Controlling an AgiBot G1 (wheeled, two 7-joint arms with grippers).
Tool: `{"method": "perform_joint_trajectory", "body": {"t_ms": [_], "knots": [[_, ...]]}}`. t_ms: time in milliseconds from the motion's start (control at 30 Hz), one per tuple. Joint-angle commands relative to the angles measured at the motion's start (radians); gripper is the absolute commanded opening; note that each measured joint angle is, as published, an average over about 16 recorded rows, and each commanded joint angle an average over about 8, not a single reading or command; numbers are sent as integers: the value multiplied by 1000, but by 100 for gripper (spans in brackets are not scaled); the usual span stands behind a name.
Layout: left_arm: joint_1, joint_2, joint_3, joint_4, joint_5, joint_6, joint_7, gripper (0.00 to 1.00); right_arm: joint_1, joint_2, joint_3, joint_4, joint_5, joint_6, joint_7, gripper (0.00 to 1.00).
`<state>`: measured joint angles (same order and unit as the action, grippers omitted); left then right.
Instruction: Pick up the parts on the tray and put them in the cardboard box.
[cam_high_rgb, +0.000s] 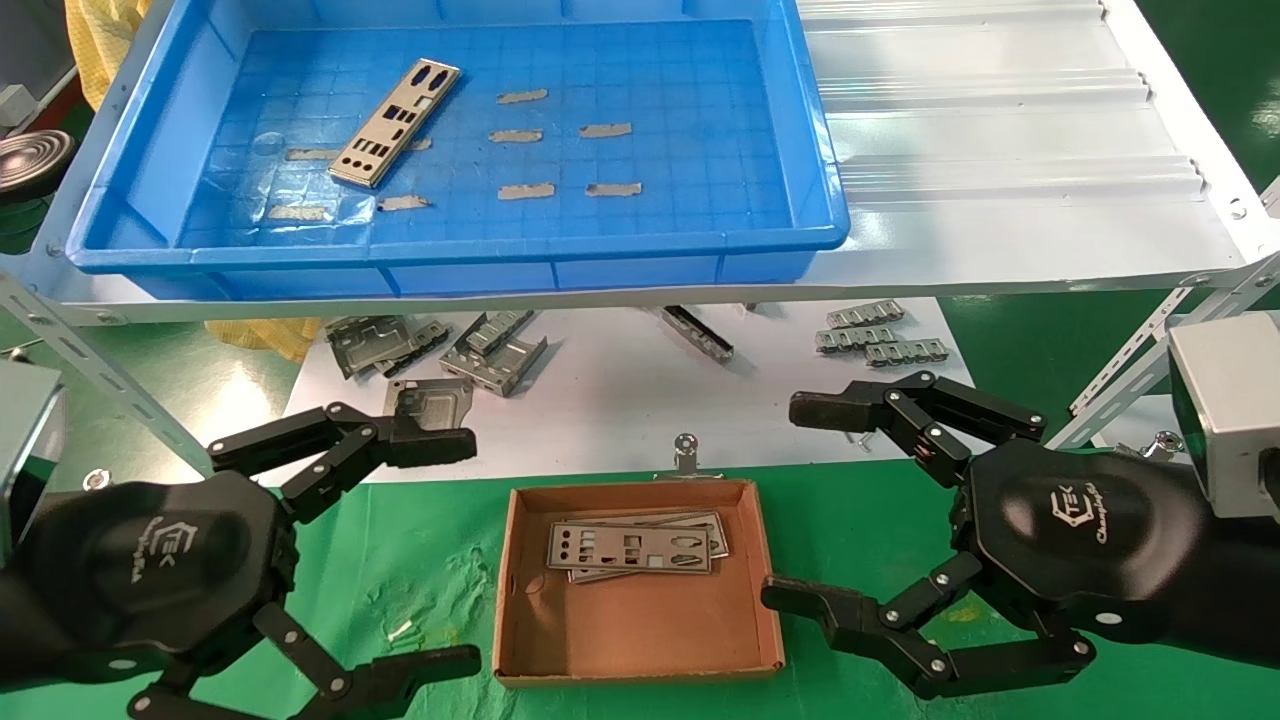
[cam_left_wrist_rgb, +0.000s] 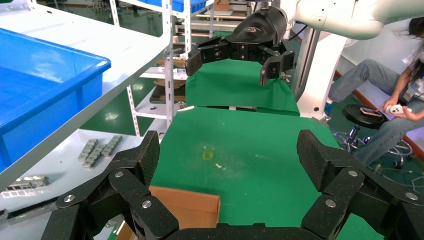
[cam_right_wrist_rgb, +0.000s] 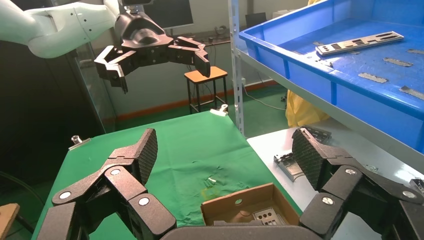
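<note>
Thin silver part (cam_high_rgb: 394, 123) lies flat in the tray (cam_high_rgb: 820, 190); both claws, left claw (cam_high_rgb: 420, 550) and right claw (cam_high_rgb: 800, 505), hang spread and empty beside the cardboard box (cam_high_rgb: 640, 640), so fingertips may skid off its edge.

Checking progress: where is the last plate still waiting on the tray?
In the head view, the plate lies diagonally on the tray's left half, among grey tape strips.

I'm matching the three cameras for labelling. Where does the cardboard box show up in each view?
Head view: the cardboard box sits low in the middle on the green cloth, between the two open claws, with parts inside.
Left wrist view: only one corner of it shows at the lower edge, between the left claw's fingers.
Right wrist view: its open end shows low, right of middle.
Shared landmark: the blue tray on the white shelf.
</note>
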<state>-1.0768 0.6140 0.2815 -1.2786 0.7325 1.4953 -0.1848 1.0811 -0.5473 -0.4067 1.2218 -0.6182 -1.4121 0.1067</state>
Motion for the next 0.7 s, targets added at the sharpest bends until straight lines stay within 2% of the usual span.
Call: {"method": "perform_joint_trajectory", "body": {"t_ms": [33,700], "knots": [[0,0,0,0,0,0,0,100,0,0,0,0,0,0,0,100],[0,0,0,0,0,0,0,100,0,0,0,0,0,0,0,100]]}}
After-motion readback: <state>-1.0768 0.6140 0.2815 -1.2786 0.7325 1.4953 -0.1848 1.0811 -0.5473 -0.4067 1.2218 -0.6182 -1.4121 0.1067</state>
